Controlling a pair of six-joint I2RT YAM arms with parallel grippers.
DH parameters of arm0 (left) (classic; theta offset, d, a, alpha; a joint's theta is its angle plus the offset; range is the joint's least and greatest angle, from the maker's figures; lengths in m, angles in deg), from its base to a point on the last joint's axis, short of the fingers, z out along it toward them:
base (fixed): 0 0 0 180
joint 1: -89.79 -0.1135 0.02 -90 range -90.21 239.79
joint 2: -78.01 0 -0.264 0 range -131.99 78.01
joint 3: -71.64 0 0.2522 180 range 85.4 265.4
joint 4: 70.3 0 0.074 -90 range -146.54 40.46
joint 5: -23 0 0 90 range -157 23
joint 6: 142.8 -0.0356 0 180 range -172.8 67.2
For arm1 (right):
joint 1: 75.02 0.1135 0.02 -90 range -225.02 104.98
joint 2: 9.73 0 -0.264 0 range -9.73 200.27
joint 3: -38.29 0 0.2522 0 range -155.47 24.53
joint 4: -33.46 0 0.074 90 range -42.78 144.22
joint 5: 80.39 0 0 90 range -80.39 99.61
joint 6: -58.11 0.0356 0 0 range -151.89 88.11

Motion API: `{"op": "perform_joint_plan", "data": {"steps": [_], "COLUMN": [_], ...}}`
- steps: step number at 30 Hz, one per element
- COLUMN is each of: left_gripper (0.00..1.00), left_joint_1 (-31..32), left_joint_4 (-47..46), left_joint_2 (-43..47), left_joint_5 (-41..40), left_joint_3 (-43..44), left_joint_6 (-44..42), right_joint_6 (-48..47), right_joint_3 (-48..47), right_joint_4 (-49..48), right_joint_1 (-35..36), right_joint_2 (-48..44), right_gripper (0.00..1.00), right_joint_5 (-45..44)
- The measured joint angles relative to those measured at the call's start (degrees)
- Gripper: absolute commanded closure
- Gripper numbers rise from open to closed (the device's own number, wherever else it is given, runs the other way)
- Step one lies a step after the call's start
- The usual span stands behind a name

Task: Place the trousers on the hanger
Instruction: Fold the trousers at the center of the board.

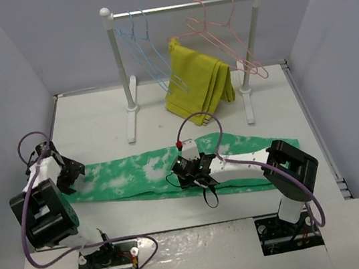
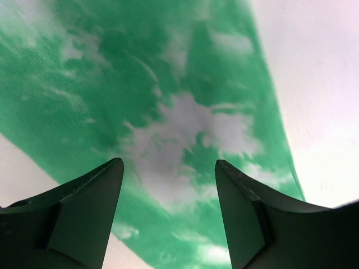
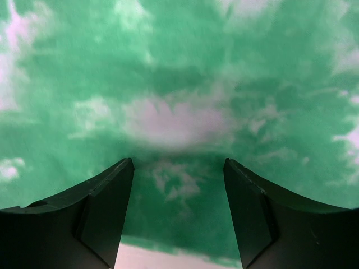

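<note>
Left wrist view has the left gripper spread wide with nothing between its fingers, poised over the trousers near one end of the cloth, where white tabletop shows on both sides; whether the tips touch the fabric cannot be told. Right wrist view has the right gripper released just as wide and likewise empty, over the middle of the green, white-blotched cloth, close to its near edge. From above, the trousers lie flat in a long strip across the table, running from the left arm to the right arm's base. The hanger, one of a light-blue wire pair, hangs by its hook on the left part of the rack at the far side, well apart from both grippers. Pink hangers hang on the right part, and a mustard-yellow garment is draped between the two sets, beneath the rail.
</note>
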Motion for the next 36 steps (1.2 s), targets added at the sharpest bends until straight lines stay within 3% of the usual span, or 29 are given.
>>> {"op": "perform_joint_plan", "data": {"steps": [3, 8, 12, 15, 23, 32, 36], "left_gripper": [0.37, 0.36, 0.36, 0.36, 0.37, 0.37, 0.36], "left_joint_1": [2.05, 15.12, 28.10, 33.49, 32.41, 31.58, 31.60], "left_joint_4": [1.04, 0.49, -0.57, -1.45, -3.49, -6.69, -8.60], "left_joint_2": [7.06, 19.81, 22.09, 20.76, 15.34, 12.97, 13.20], "left_joint_5": [-0.81, -3.17, -5.06, -5.15, -6.03, -3.67, -1.74], "left_joint_3": [-0.04, 0.09, -1.40, -5.65, -16.12, -15.52, -15.65], "left_joint_6": [-1.86, -5.33, -5.45, -3.76, 4.82, 8.53, 9.42], "right_joint_6": [-0.23, -0.42, 1.21, 2.62, 2.90, 3.19, 1.85], "right_joint_3": [0.02, 0.79, 5.83, 10.63, 16.45, 14.88, 12.11], "right_joint_4": [4.14, 8.06, 7.45, 8.34, 5.17, -2.16, -2.92], "right_joint_1": [0.14, -3.57, -14.80, -26.80, -50.74, -64.40, -66.45], "right_joint_2": [-2.19, -10.25, -16.96, -19.78, -21.19, -16.49, -13.71], "right_gripper": [0.34, 0.29, 0.20, 0.18, 0.16, 0.13, 0.11], "right_joint_5": [0.31, 0.63, 2.47, 3.31, 11.52, 18.13, 18.23]}}
